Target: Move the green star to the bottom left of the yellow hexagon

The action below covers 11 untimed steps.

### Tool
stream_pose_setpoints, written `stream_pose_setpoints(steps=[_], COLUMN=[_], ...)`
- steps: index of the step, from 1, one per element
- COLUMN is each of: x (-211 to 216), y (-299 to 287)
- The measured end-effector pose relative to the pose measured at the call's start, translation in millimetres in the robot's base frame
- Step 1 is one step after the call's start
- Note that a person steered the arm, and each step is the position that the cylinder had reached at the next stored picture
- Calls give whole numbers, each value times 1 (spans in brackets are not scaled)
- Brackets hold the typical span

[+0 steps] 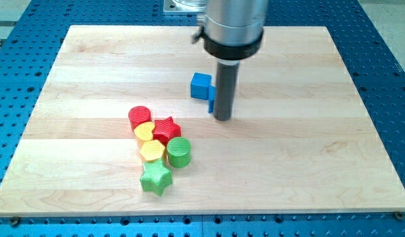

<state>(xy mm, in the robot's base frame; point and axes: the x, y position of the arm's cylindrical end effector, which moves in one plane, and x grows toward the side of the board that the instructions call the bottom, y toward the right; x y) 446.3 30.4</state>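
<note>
The green star (155, 177) lies near the view's bottom, just below the yellow hexagon (152, 151) and touching it. A green cylinder (178, 152) sits right of the hexagon. A second yellow block (144, 131), a red star (166, 130) and a red cylinder (139, 117) sit above it in one tight cluster. My tip (222, 118) rests on the board well to the upper right of the cluster, apart from the green star. It stands next to two blue blocks.
A blue cube (201, 85) lies left of the rod, and another blue block (211, 97) is partly hidden behind it. The wooden board (321, 164) lies on a blue perforated table (386, 39).
</note>
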Motion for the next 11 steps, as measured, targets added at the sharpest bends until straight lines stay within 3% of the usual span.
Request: stream_pose_setpoints(steps=[2, 5, 8, 11], x=[1, 76, 99, 171], y=[5, 17, 16, -51])
